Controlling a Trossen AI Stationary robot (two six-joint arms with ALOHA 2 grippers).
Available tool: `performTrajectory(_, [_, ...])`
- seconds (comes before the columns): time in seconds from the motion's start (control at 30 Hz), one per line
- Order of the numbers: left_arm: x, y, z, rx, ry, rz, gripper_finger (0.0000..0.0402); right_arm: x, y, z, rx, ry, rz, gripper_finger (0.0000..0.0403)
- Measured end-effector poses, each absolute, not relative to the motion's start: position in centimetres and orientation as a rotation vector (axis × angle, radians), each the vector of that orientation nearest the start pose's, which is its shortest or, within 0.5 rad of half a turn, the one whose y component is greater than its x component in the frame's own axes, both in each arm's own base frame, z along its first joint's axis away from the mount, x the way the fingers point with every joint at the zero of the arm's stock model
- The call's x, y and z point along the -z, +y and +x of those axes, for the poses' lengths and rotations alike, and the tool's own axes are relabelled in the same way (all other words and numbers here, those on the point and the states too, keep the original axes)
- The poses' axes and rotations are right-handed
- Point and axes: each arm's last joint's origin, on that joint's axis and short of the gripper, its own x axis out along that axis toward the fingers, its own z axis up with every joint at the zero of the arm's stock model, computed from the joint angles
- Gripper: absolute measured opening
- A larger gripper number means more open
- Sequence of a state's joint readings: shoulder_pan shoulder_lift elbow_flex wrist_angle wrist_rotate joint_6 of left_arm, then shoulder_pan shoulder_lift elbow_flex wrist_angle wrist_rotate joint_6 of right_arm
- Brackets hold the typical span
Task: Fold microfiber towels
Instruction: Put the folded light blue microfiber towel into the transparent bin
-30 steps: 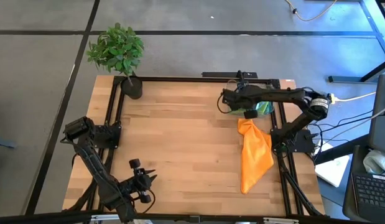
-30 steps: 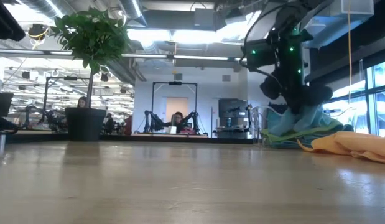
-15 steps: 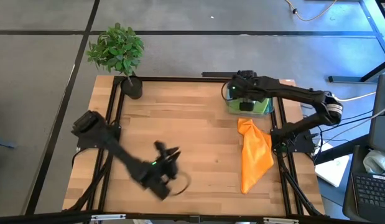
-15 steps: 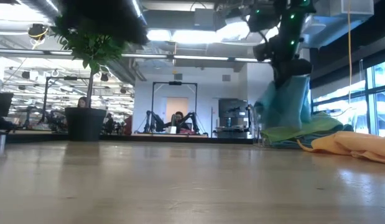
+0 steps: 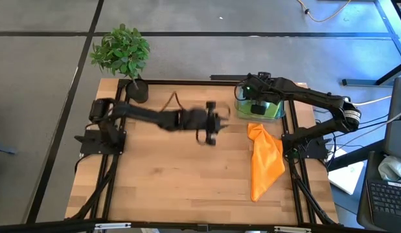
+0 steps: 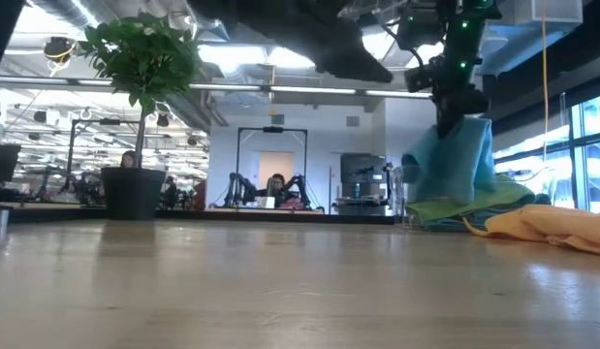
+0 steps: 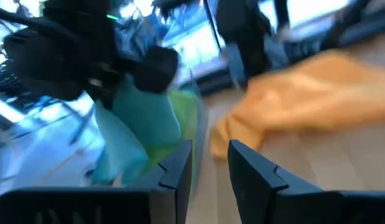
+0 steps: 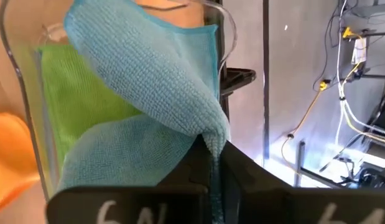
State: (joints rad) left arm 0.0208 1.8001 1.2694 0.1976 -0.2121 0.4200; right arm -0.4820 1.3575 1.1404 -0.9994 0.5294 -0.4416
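Fingers of the right gripper (image 5: 252,87), seen from above, pinch a light blue towel (image 8: 148,68) over the clear bin (image 5: 278,111); orange towel (image 5: 265,158) lies just beside. Low view: towel hangs beneath them. Left gripper (image 7: 208,165), partly open and empty, faces the bin and green towel (image 8: 80,81).

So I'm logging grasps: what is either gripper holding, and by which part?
The right gripper pinches a light blue towel by its edge, lifting it from the bin. The left gripper holds nothing.

My two arms are matte black and jointed, green indicator lights glowing near the right pincer (image 5: 253,86), its fingers flat black.
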Motion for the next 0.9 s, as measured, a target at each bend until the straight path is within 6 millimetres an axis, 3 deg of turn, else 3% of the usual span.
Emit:
performTrajectory(0.17, [-25.2,6.6,41.8,-0.119,0.278,0.407,0.0101,-28.0,-12.9,21.4,0.622,1.412,-0.34,0.0007])
performTrajectory(0.33, [-24.0,9.4,42.4,-0.127,0.217,0.465,0.0128,-28.2,-13.0,21.7,0.639,1.361,-0.319,0.0007])
performTrajectory(0.47, [-22.9,11.0,43.3,-0.135,0.204,0.474,0.0166,-28.2,-13.0,22.0,0.622,1.324,-0.295,0.0007])
performTrajectory(0.63, [-22.5,12.4,46.2,-0.225,0.206,0.475,0.0204,-28.3,-13.0,22.0,0.639,1.313,-0.274,0.0008])
performTrajectory(0.9, [-22.9,13.8,49.9,-0.374,0.326,0.414,0.022,-29.4,-12.5,21.2,0.662,1.264,-0.262,0.0008])
